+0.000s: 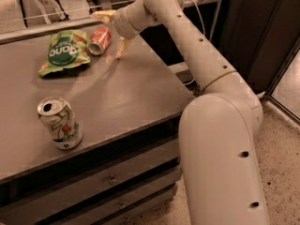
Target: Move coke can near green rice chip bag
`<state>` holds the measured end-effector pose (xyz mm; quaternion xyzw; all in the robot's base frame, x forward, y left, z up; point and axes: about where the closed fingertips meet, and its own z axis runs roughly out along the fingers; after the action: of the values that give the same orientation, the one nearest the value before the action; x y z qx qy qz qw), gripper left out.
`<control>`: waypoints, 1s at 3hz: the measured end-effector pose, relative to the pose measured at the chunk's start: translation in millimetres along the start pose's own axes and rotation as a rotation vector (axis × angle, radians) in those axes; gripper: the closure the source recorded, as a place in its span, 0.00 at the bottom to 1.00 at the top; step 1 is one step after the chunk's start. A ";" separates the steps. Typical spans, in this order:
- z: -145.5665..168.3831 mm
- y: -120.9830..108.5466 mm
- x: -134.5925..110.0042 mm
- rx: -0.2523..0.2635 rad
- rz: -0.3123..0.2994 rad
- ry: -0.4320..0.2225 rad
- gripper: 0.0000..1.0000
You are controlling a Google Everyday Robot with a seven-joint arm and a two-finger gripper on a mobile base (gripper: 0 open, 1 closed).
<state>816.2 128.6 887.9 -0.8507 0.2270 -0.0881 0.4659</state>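
The coke can (99, 40), red with a silver end, lies on its side at the far part of the table (131, 93). It lies right beside the right edge of the green rice chip bag (63, 53), which is flat on the table. My gripper (113, 31) is just right of the can, open, with one pale finger (104, 16) above the can and the other (123, 47) pointing down to the table. The can is not held.
A white-and-green can (60, 123) stands upright near the table's front left. My arm (187, 36) reaches over the table's right edge. Drawers (108, 179) are below the tabletop. A dark cabinet (262, 27) stands at the right.
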 end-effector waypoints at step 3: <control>-80.9 -33.8 -9.1 0.060 -0.048 0.162 0.63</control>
<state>789.2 87.7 961.1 -0.8317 0.2408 -0.1743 0.4689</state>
